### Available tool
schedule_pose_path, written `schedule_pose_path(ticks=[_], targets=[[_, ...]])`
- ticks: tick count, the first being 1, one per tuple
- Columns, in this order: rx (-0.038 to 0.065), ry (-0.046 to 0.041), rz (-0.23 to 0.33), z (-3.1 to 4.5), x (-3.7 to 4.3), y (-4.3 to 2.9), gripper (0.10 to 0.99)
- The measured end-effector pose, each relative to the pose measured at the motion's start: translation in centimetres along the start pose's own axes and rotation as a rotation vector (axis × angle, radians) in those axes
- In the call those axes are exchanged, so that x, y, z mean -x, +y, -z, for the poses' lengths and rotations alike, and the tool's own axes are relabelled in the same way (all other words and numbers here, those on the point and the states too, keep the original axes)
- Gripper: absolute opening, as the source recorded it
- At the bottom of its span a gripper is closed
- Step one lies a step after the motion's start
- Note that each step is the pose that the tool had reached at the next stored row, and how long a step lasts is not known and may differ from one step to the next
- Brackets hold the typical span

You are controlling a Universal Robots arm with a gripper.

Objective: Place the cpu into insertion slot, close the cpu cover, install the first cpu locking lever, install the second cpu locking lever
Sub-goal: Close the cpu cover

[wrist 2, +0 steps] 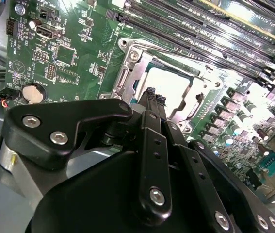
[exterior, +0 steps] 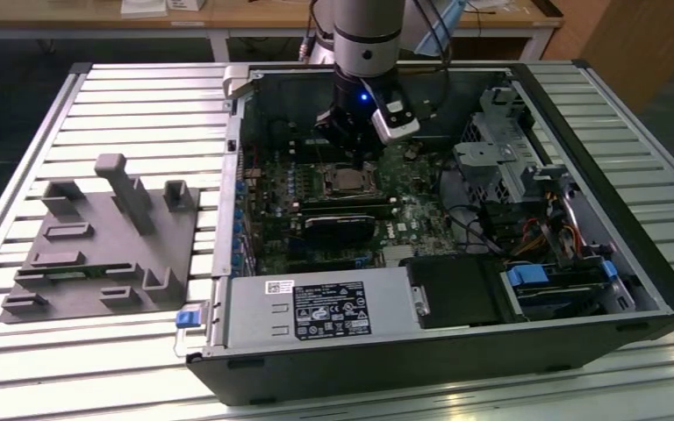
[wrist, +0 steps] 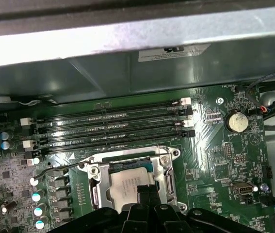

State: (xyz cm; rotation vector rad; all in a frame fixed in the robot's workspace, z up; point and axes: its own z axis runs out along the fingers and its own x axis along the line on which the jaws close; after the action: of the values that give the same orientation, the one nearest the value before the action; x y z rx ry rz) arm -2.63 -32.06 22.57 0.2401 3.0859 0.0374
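**CPU SEATED, COVER DOWN**

In the exterior view, a grey fixture (exterior: pixel 97 241) stands on the slatted metal worktop (exterior: pixel 138 96), then the open black computer case (exterior: pixel 431 360). Inside, the small silver-grey square cpu (wrist: pixel 125 182) sits in the silver-rimmed insertion slot (exterior: pixel 343 181), under the thin silvery cpu cover (wrist: pixel 168 175). The black pincer (wrist: pixel 144 190) hovers just above, apparently closed and empty.

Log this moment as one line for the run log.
cpu: seated | cpu cover: down over cpu | locking lever: one swung out | end effector: shut, over cpu
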Motion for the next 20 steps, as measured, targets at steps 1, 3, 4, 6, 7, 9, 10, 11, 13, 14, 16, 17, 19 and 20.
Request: schedule_pose_path(ticks=[1, 3, 4, 6, 7, 9, 10, 11, 13, 14, 16, 17, 19, 20], targets=[[0.0, -0.0001, 0.0, 0.0, -0.01, 0.0, 0.106], [0.0, -0.0008, 0.0, 0.0, -0.11, -0.02, 0.106], [0.0, -0.0013, 0.0, -0.01, -0.17, -0.03, 0.106], [0.0, -0.0017, 0.0, -0.03, -0.31, -0.05, 0.106], [0.0, -0.0019, 0.0, -0.04, -0.39, -0.07, 0.106], [0.0, -0.0022, 0.0, -0.06, -0.58, -0.09, 0.106], [0.0, -0.0022, 0.0, -0.08, -0.67, -0.11, 0.106], [0.0, -0.0022, 0.0, -0.1, -0.77, -0.12, 0.106], [0.0, -0.0022, 0.0, -0.17, -0.97, -0.16, 0.106], [0.0, -0.0022, 0.0, -0.23, -1.07, -0.17, 0.106], [0.0, -0.0022, 0.0, -0.35, -1.3, -0.21, 0.106], [0.0, -0.0021, 0.0, -0.4, -1.44, -0.24, 0.106], [0.0, -0.0021, 0.0, -0.5, -1.77, -0.29, 0.106], [0.0, -0.0021, 0.0, -0.54, -1.96, -0.32, 0.106]])
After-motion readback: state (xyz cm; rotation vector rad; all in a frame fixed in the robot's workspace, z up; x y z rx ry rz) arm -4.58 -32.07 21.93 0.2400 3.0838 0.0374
